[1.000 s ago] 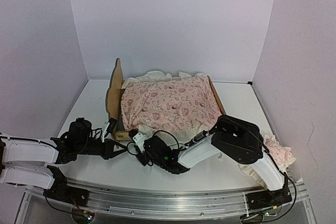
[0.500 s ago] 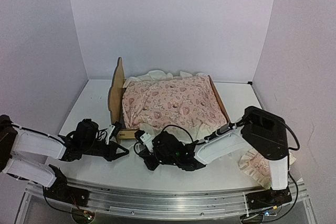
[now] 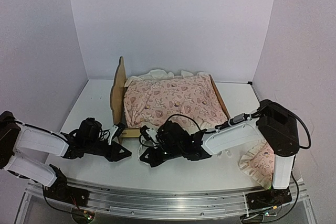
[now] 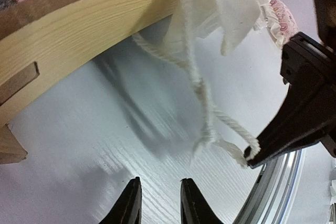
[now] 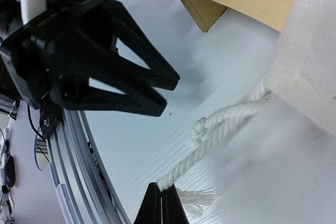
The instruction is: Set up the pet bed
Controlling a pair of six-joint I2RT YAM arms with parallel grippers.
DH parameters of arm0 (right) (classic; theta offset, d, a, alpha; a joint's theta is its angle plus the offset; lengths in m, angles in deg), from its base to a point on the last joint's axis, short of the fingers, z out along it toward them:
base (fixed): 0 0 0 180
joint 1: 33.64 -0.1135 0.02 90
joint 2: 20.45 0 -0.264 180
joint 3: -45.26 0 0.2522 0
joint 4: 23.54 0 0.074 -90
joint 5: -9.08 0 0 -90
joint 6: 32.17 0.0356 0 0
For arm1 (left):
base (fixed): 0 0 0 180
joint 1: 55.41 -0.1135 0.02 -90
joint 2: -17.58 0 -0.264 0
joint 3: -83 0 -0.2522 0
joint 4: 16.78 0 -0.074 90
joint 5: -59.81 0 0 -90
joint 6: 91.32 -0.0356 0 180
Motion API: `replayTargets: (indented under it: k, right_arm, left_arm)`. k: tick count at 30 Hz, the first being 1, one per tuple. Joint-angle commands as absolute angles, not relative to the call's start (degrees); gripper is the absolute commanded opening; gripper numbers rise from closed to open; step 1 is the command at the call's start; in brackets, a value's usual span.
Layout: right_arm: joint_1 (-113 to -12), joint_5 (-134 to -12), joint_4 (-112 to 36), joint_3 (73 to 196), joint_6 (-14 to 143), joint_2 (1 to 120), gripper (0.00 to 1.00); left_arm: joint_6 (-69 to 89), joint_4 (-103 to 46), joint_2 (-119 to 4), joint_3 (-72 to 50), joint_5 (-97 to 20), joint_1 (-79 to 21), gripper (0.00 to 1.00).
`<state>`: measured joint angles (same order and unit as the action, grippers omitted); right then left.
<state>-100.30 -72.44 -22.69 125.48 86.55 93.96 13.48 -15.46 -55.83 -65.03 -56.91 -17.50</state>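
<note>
The pet bed (image 3: 116,90) stands mid-table, its scalloped headboard on the left. A pink printed cover (image 3: 170,100) with a cream ruffle lies over it. From the cover's near corner a white twisted cord (image 4: 202,90) hangs past the wooden side rail (image 4: 79,30) onto the table. My right gripper (image 5: 163,195) is shut on the frayed end of that cord (image 5: 220,129), low over the table in front of the bed (image 3: 143,158). Facing it from the left, my left gripper (image 4: 160,187) is open and holds nothing (image 3: 126,153); the cord lies just ahead of its tips.
A small pink ruffled pillow (image 3: 260,163) lies at the right near the right arm's base. The aluminium base rail (image 3: 157,195) runs along the near table edge, in front of both grippers. White walls enclose the table on three sides.
My left gripper's jaws have opened. The right gripper has shut on the cord's end and risen a little, its elbow swinging out to the right.
</note>
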Motion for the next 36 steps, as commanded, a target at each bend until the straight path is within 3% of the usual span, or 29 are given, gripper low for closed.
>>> replayTargets:
  k: [1, 5, 13, 23, 29, 36]
  right_arm:
    - [-99.7, -67.4, -25.3, 129.0, 92.5, 94.9, 0.0]
    - [-99.6, -67.2, -27.5, 129.6, 94.2, 95.2, 0.0]
    - [-99.6, -66.1, -27.5, 131.0, 98.3, 96.5, 0.0]
    - [-99.7, -76.7, -33.7, 130.2, 97.9, 96.4, 0.02]
    - [-99.8, -80.6, -43.2, 134.9, 92.3, 100.1, 0.15]
    - [-100.9, -85.3, -49.8, 135.1, 88.1, 96.5, 0.33]
  left_arm:
    - [9.8, -18.4, -45.1, -63.8, -62.0, -16.4, 0.42]
    - [9.4, -18.1, -37.8, -65.3, -61.8, -15.2, 0.49]
    - [17.6, -12.0, -55.0, -59.3, -50.8, -10.3, 0.49]
    - [18.4, -7.5, -57.6, -62.5, -46.7, -10.2, 0.51]
    - [16.7, -1.5, -61.7, -64.6, -44.0, -10.1, 0.47]
    - [15.5, 2.5, -63.4, -66.0, -45.4, -10.1, 0.46]
